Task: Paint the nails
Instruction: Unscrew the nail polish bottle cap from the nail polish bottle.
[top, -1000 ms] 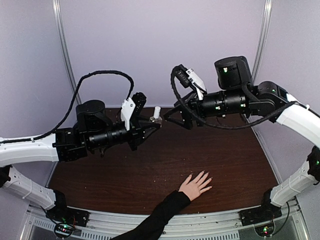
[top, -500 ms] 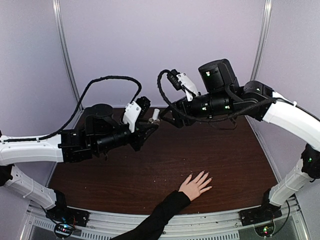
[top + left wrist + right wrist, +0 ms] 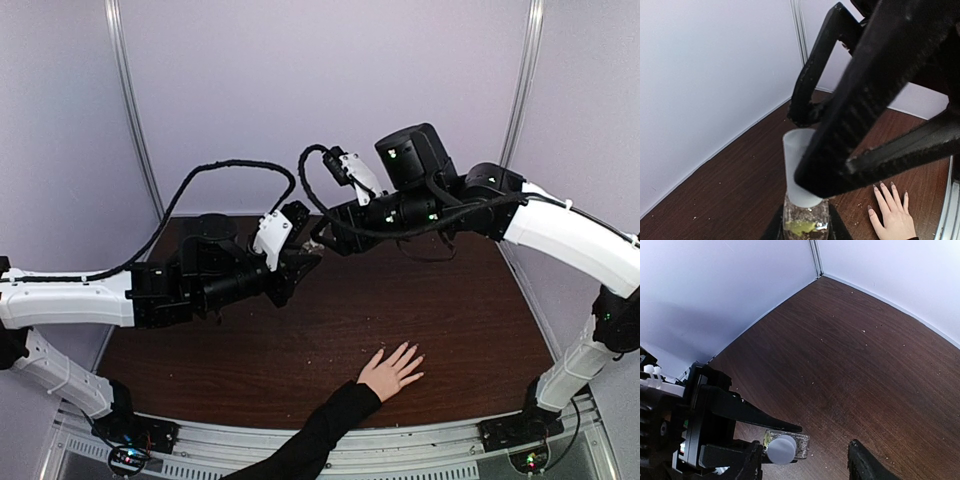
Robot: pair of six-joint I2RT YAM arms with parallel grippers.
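Left gripper (image 3: 310,260) clamped on glass bottle (image 3: 805,226), held aloft; right gripper (image 3: 321,239) jaws apart at its white cap (image 3: 796,150). Nails (image 3: 411,354) well apart from both, on hand (image 3: 390,373) lying flat at near edge of table (image 3: 450,310).

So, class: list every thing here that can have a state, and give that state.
bottle: capped, held by the left tool.
cap: on the bottle.
left tool: shut on the bottle.
right tool: open, at the cap.
hand: flat on the table, fingers spread.
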